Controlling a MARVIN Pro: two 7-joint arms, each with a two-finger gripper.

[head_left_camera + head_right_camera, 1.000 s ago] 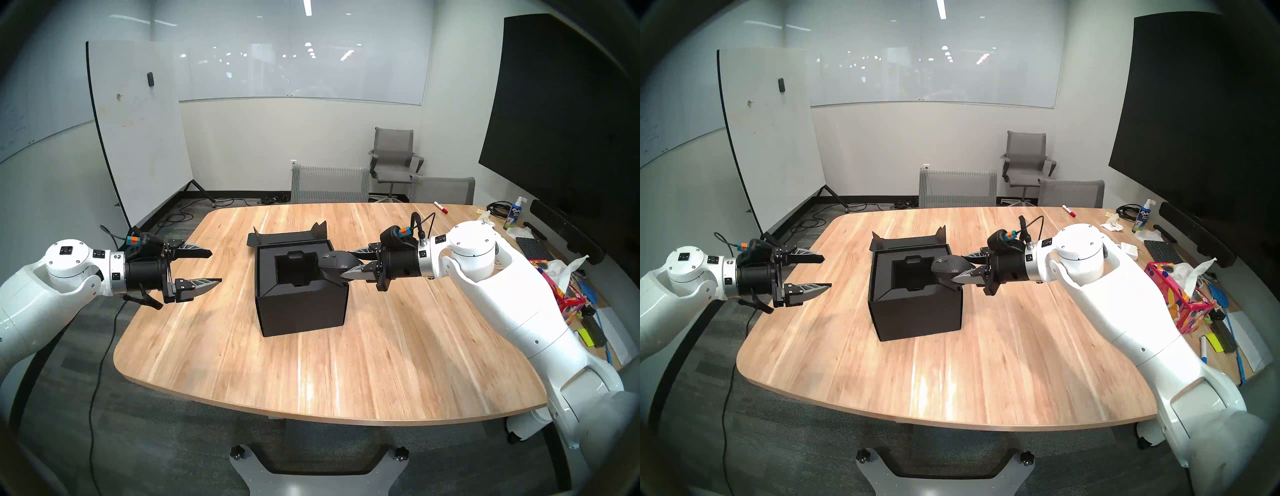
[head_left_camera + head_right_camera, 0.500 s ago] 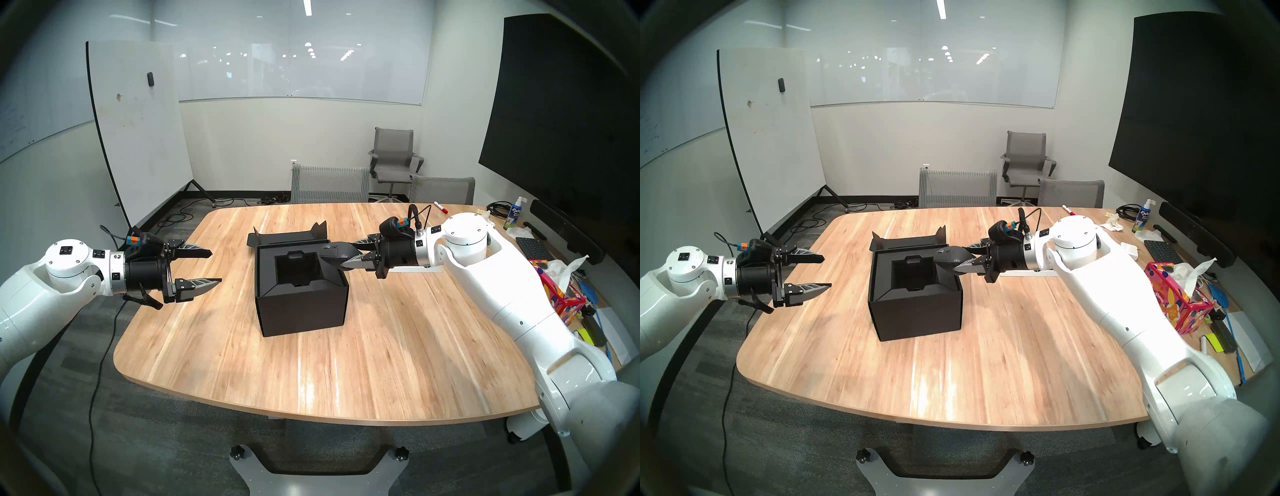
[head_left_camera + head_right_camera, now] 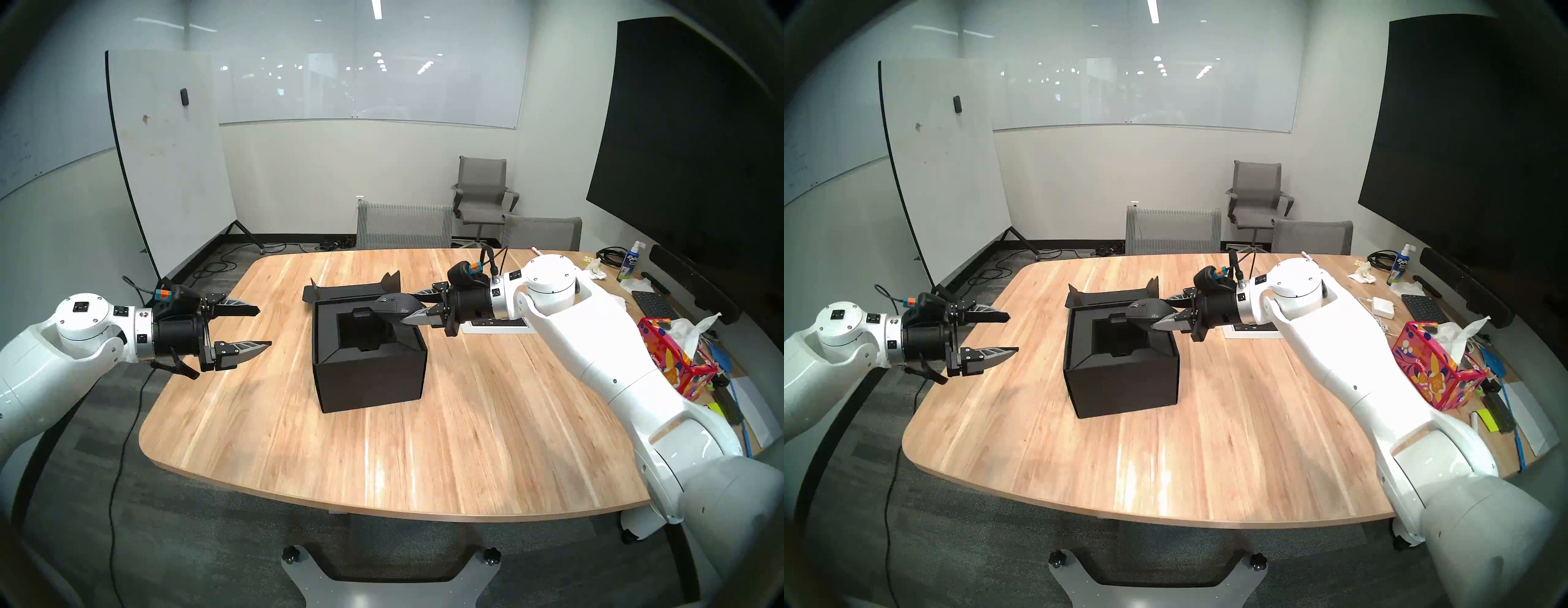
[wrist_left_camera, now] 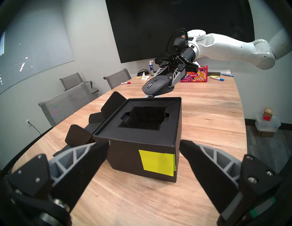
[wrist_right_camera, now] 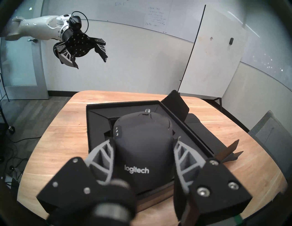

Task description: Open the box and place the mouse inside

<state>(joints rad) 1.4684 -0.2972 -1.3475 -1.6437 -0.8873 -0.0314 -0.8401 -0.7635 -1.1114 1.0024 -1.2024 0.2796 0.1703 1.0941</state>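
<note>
Right gripper [image 3: 407, 310] clamps the Logitech mouse [image 5: 142, 145] above the open black box [image 3: 369, 365].
Mouse's long axis runs along the fingers, scroll-wheel end leading toward the square recess [image 4: 142, 118]; left gripper [image 3: 263, 327] hangs spread and empty.

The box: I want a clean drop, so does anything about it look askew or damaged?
Nothing stands out. The box sits square on the table, lid folded back behind it, recess empty and uncrushed. The right gripper holds the mouse above the box's right edge.
</note>
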